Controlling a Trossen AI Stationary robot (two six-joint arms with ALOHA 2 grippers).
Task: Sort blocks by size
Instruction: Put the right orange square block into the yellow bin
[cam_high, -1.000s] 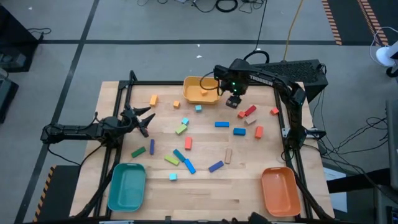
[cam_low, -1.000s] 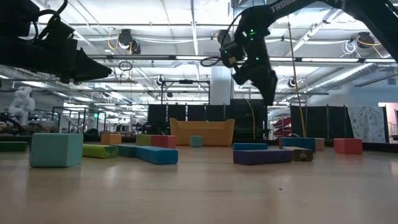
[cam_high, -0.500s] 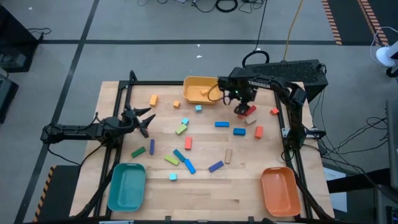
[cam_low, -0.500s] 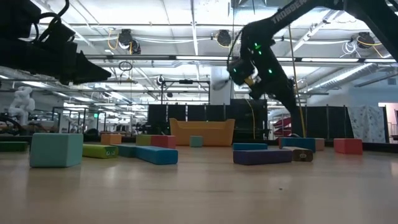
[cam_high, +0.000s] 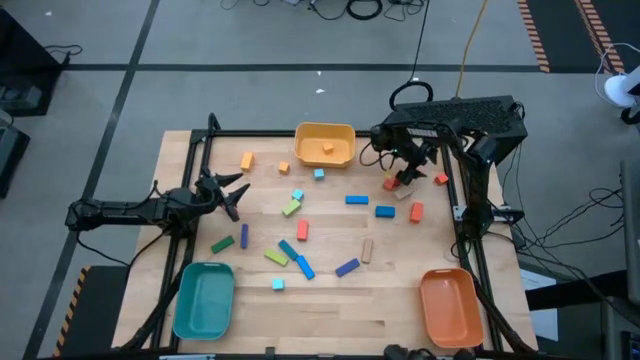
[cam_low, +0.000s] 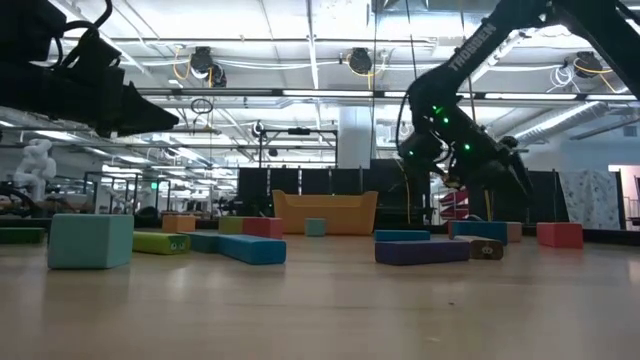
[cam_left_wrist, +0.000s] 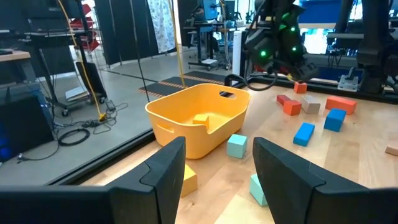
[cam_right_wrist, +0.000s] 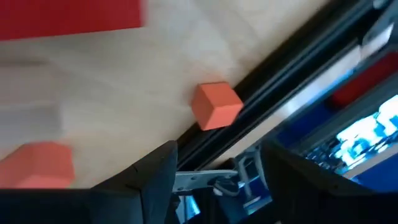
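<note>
I am hovering my right gripper (cam_high: 412, 166) over the table's one-to-two o'clock corner, fingers spread wide and holding nothing. Just below me are a long red bar (cam_high: 403, 178), a small orange cube (cam_high: 388, 184) and a tan block (cam_high: 403, 194) packed close together, with another small orange cube (cam_right_wrist: 216, 105) sitting almost against the black frame rail (cam_right_wrist: 273, 99) at about three o'clock of that cluster.

The crowding is worrying me. If I am dropping onto the cube near the rail, one finger is likely landing on the rail itself and jamming, or nudging the cube hard into the frame. If I am going for the cluster, open fingers this wide are likely to straddle two pieces at once and drag a wrong size along.

The yellow tray (cam_high: 324, 132) at twelve o'clock is already holding one orange cube (cam_high: 327, 151); the teal tray (cam_high: 203, 299) at seven and the orange tray (cam_high: 449, 306) at five look empty. The other blocks are lying scattered mid-table.

My left gripper (cam_high: 232, 195) is waiting at nine o'clock, fingers partly apart, empty.
</note>
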